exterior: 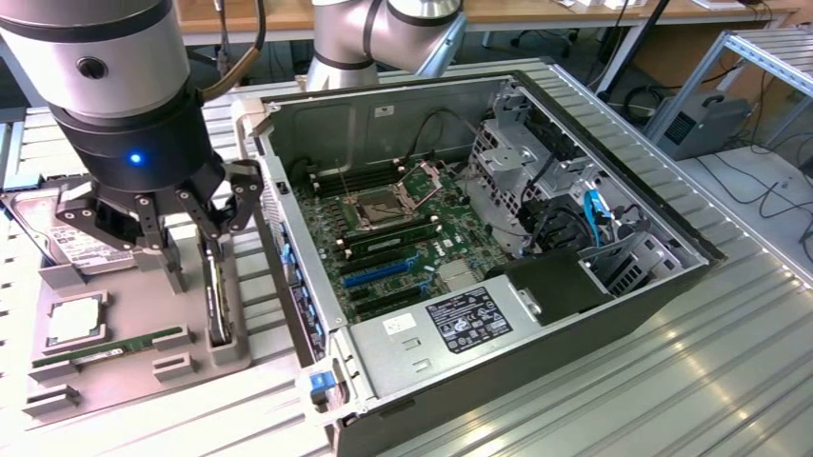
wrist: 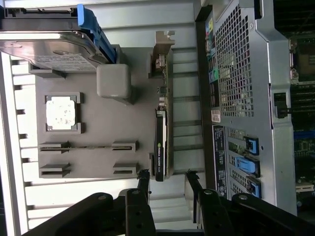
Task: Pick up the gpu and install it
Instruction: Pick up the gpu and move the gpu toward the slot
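Wrist view shows the thin, flat, dark rectangular gpu (wrist: pixel 161 142) standing on edge in a slot of the grey plastic fixture tray (wrist: pixel 93 132), pale metal bracket at one end, just beside the open grey metal computer case (wrist: pixel 236 73). The black gripper (wrist: pixel 167 179) hangs above it, its 2 fingers spread and empty. A clean grasp likely needs the card's edge centred between them and a straight descent clear of the case wall.
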Controlling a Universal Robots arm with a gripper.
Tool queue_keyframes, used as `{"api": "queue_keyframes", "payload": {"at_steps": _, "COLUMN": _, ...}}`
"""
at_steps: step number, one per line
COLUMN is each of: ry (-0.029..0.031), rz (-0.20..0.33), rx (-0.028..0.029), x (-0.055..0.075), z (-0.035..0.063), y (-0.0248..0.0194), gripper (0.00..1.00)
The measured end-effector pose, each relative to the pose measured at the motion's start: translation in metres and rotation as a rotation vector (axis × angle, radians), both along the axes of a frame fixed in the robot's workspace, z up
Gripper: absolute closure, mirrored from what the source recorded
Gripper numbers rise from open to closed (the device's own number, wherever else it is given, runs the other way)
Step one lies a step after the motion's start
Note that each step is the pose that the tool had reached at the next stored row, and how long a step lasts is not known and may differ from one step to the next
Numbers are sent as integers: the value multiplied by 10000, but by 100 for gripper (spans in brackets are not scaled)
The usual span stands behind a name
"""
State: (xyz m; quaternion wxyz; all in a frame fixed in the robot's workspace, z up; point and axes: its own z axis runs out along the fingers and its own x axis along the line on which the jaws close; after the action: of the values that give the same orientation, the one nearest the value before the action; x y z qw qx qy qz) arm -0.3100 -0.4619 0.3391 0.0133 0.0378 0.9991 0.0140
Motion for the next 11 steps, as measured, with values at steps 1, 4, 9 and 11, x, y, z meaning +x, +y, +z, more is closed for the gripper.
{"api": "queue_keyframes", "payload": {"at_steps": 1, "ry": 0, "rz": 0, "rx": 0, "x": 0, "z": -3, "y": 0, "gripper": 58}}
{"api": "queue_keyframes", "payload": {"at_steps": 4, "ry": 0, "rz": 1, "rx": 0, "x": 0, "z": -16, "y": 0, "gripper": 58}}
{"api": "queue_keyframes", "payload": {"at_steps": 9, "ry": -1, "rz": 0, "rx": 0, "x": 0, "z": -36, "y": 0, "gripper": 58}}
{"api": "queue_keyframes", "payload": {"at_steps": 11, "ry": -1, "rz": 0, "rx": 1, "x": 0, "z": -43, "y": 0, "gripper": 58}}
